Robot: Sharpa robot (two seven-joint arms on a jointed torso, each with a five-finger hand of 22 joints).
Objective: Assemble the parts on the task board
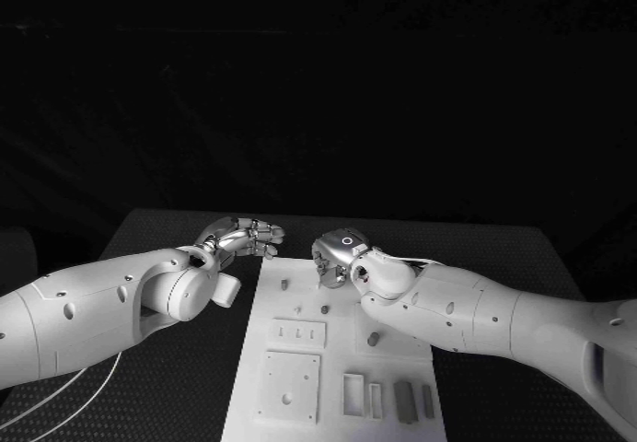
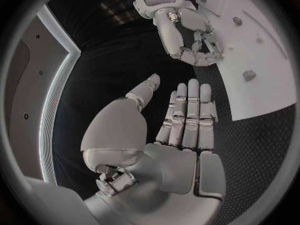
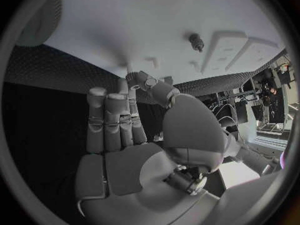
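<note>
Up by the task board's (image 1: 332, 368) far end, the left robot hand (image 1: 246, 237) hovers empty, fingers fairly straight, and the right robot hand (image 1: 340, 258) is down at the board, fingers closed on a small white piece.

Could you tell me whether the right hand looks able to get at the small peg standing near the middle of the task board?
Probably yes, once it is free: the right hand holds a small white piece down at the board's far end, but nothing covers the peg.

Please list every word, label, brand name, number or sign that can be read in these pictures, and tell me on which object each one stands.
No readable text: no words, numbers or brand names show.
The white rectangular task board: raised blocks and slots, no print.
The silver right hand: a small ring mark on its back, a shape, not a letter I can confirm.
The silver left hand: no marking visible.
</note>
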